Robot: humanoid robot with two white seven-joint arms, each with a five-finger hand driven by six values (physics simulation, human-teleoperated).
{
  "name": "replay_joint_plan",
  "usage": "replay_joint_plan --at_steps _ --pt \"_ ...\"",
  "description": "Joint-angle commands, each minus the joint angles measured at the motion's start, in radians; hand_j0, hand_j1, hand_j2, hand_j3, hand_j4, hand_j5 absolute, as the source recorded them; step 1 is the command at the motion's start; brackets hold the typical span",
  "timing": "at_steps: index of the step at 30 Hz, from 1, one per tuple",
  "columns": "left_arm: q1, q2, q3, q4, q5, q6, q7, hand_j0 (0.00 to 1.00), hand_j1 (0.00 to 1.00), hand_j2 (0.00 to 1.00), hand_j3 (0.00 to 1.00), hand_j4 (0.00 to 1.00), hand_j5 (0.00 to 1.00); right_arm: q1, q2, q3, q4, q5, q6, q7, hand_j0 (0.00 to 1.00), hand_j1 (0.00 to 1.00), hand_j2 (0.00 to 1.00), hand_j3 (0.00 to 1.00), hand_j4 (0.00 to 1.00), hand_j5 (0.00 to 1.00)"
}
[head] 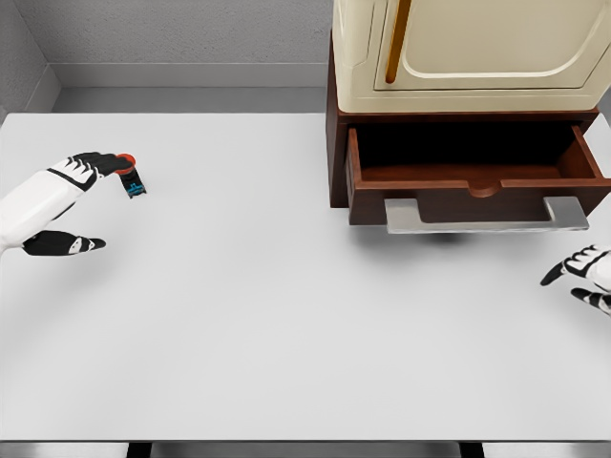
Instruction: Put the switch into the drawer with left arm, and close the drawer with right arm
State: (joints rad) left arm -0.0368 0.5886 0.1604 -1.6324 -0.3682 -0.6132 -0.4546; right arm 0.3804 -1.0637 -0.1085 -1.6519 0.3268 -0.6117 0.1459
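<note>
Switch (135, 181) lay on the table by the open left hand's fingertips, well apart from the open drawer (474, 181), presumably for carrying over, while the right hand (584, 275) waited loose-fingered and empty near the handle (485, 217).

white table (286, 324), brown cabinet (336, 153) with its open drawer (477, 181) standing at the far right
</note>
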Motion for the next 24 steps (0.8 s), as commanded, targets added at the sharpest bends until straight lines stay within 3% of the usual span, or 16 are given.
replay_joint_plan --at_steps 1,7,9,11,12,14,16,20,24 --pt "0.0 0.0 0.005 0.0 0.008 0.002 0.001 1.0 1.0 1.0 1.0 1.0 1.0 0.0 -0.001 -0.002 -0.031 -0.003 0.001 0.017 0.58 0.58 0.58 0.58 0.58 0.58" --pt "-0.04 -0.026 -0.033 0.032 0.02 0.002 0.004 1.0 1.0 1.0 1.0 1.0 1.0 0.003 0.016 -0.002 -0.035 -0.005 0.001 0.046 0.63 0.63 0.63 0.63 0.63 0.63" --pt "-0.127 -0.026 -0.107 0.083 0.043 0.002 0.002 1.0 1.0 1.0 1.0 1.0 1.0 -0.005 0.014 -0.002 -0.035 -0.005 0.001 0.047 0.66 0.66 0.66 0.66 0.66 0.66" --pt "-0.178 -0.019 -0.17 0.126 0.118 0.002 -0.03 1.0 1.0 1.0 1.0 1.0 1.0 -0.006 0.014 -0.002 -0.052 -0.006 0.001 0.044 0.66 0.66 0.66 0.66 0.66 0.66" --pt "-0.21 -0.026 -0.174 0.148 0.129 0.002 -0.084 1.0 1.0 1.0 1.0 1.0 1.0 -0.005 0.01 -0.002 -0.051 -0.015 0.001 0.04 0.74 0.74 0.74 0.74 0.74 0.74" --pt "-0.232 -0.056 -0.219 0.158 0.227 0.002 -0.131 1.0 1.0 1.0 1.0 1.0 1.0 -0.006 0.005 -0.002 -0.054 -0.02 0.001 0.04 0.64 0.64 0.64 0.64 0.64 0.64" --pt "-0.29 -0.056 -0.272 0.181 0.34 0.104 -0.156 1.0 1.0 1.0 1.0 1.0 1.0 -0.005 0.005 -0.002 -0.057 -0.032 0.001 0.038 0.56 0.56 0.56 0.56 0.56 0.56" --pt "-0.356 -0.05 -0.283 0.31 0.554 0.176 -0.156 1.0 1.0 1.0 1.0 1.0 1.0 -0.002 0.005 -0.01 -0.057 -0.043 0.001 0.034 0.54 0.54 0.54 0.54 0.54 0.54" --pt "-0.434 -0.046 -0.291 0.476 0.601 0.277 -0.156 1.0 1.0 1.0 1.0 1.0 1.0 0.011 0.011 -0.017 -0.074 -0.057 0.001 0.035 0.55 0.55 0.55 0.55 0.55 0.55"
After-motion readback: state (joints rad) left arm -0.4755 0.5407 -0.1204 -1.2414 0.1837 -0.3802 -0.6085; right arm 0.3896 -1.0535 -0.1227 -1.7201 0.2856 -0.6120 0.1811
